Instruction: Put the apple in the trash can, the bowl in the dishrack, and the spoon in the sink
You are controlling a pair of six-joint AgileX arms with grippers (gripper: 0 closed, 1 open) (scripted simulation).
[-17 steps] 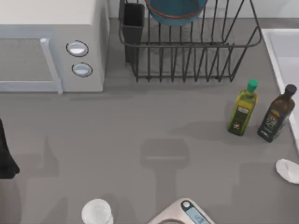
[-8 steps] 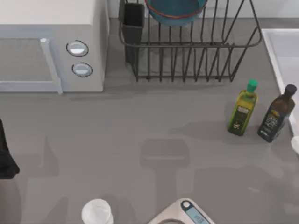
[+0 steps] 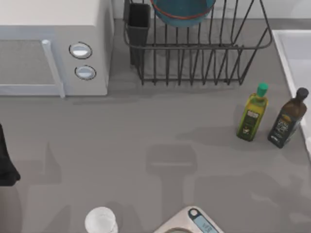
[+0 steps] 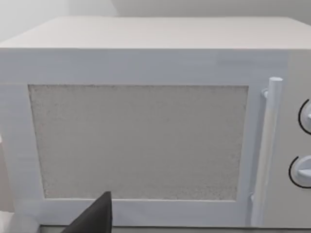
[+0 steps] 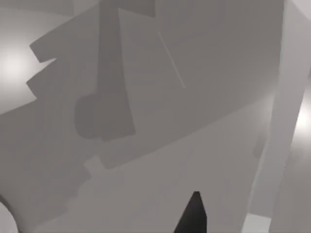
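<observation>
The blue bowl (image 3: pixel 182 12) stands tilted inside the black wire dishrack (image 3: pixel 194 68) at the back, beside the rack's dark cutlery cup (image 3: pixel 139 24). The pale sink (image 3: pixel 285 63) runs along the right edge of the table. The apple, the spoon and the trash can are out of view. My left arm (image 3: pixel 6 160) is parked at the table's left edge. One dark fingertip (image 4: pixel 97 216) of its gripper faces the microwave door. One dark fingertip (image 5: pixel 194 216) of my right gripper hangs over a smooth pale grey surface with shadows.
A white microwave (image 3: pixel 53 48) fills the back left. A green-capped oil bottle (image 3: pixel 252 116) and a dark bottle (image 3: pixel 288 119) stand close to the sink rim. A white cup (image 3: pixel 101 221) and a kitchen scale (image 3: pixel 194 224) sit at the front edge.
The pale spoon at the right edge of the top view moved back toward the sink and has left that view. The left arm has stayed still.
</observation>
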